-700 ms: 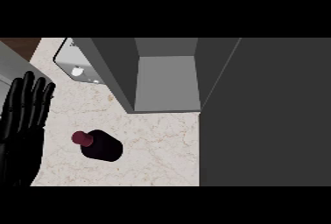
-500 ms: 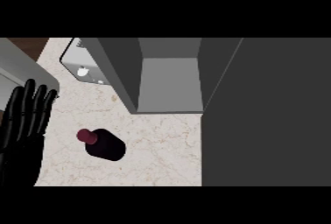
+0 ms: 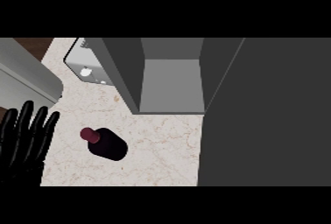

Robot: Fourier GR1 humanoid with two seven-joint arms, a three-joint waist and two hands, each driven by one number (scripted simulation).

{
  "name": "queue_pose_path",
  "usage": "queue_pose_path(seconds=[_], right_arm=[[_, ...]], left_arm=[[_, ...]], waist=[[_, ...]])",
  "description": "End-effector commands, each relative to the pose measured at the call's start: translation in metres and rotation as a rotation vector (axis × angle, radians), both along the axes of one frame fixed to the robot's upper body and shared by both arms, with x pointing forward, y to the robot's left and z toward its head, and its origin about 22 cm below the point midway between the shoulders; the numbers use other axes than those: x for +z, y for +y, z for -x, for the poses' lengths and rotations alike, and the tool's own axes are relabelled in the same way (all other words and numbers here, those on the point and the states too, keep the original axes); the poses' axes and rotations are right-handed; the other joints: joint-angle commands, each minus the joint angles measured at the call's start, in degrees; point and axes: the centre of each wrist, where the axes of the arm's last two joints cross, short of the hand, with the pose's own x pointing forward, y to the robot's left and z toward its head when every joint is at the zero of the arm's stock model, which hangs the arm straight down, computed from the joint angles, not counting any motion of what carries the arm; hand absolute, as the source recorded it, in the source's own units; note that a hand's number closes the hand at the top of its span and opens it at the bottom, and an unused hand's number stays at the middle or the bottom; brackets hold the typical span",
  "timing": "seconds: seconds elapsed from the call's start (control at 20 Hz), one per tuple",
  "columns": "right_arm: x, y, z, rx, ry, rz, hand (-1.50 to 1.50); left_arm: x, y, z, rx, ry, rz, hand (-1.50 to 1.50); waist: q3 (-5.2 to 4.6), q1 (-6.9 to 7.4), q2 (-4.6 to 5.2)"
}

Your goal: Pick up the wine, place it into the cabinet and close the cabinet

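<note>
Our left hand [image 3: 26, 140] has slid down the frame to eight o'clock, fingers straight and holding nothing. The wine [image 3: 107, 145] sits untouched on the counter [image 3: 161, 153], the open cabinet [image 3: 171, 83] at its one o'clock. No pick-up yet; right hand unseen.

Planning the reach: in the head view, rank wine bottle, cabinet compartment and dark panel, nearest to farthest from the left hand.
1. wine bottle, just right of the left hand.
2. cabinet compartment, upper middle.
3. dark panel, far right.
</note>
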Motion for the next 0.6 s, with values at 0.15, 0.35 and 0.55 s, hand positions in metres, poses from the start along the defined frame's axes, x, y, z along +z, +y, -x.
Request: queue_pose_path(seconds=[0.15, 0.35, 0.55], right_arm=[[0.044, 0.009, 0.026, 0.036, 0.013, 0.003, -1.5], [0.06, 0.011, 0.029, 0.049, 0.031, -0.006, -1.5], [0.068, 0.002, 0.027, 0.038, 0.02, 0.023, -1.5]], left_arm=[[0.026, -0.005, 0.016, 0.009, 0.015, 0.03, -1.5], [0.048, -0.013, 0.034, -0.006, 0.032, 0.036, -1.5], [0.057, -0.011, 0.049, 0.02, 0.054, 0.024, -1.5]], waist=[[0.03, 0.02, 0.06], [0.04, -0.03, 0.03], [0.07, 0.12, -0.06]])
